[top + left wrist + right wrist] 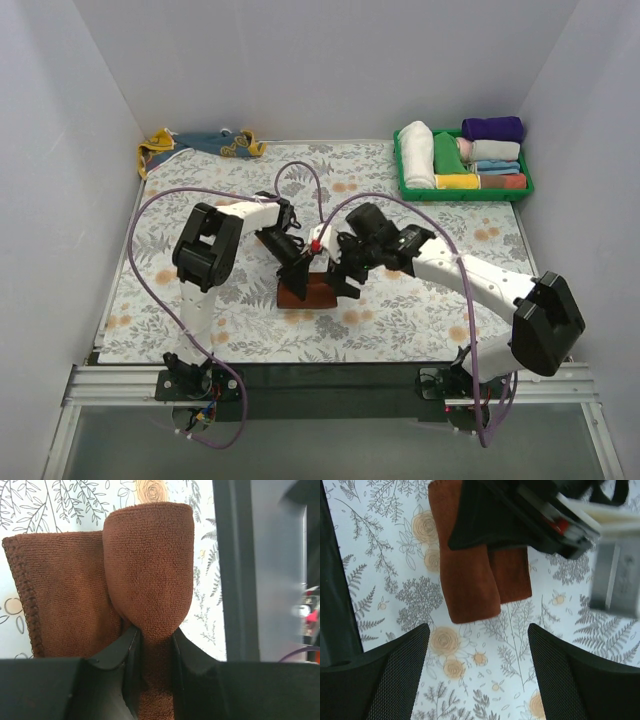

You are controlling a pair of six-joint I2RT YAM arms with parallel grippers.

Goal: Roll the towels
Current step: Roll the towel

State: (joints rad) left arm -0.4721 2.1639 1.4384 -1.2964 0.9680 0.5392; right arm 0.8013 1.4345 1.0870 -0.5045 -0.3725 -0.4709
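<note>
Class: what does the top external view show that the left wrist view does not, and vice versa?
Only the top view: the green plastic tray of rolled cloths and the mustard-yellow, blue-patched towel at the far edge. Only the left wrist: the left jaws pinching a fold of the rust-brown terry towel. Both: that towel on the floral table cover.

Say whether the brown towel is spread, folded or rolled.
Partly folded, not rolled: the left gripper pinches a looped fold of the brown towel, with a flat layer beside it.

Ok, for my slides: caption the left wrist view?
Left gripper pinching a raised fold of the rust-brown towel.
</note>
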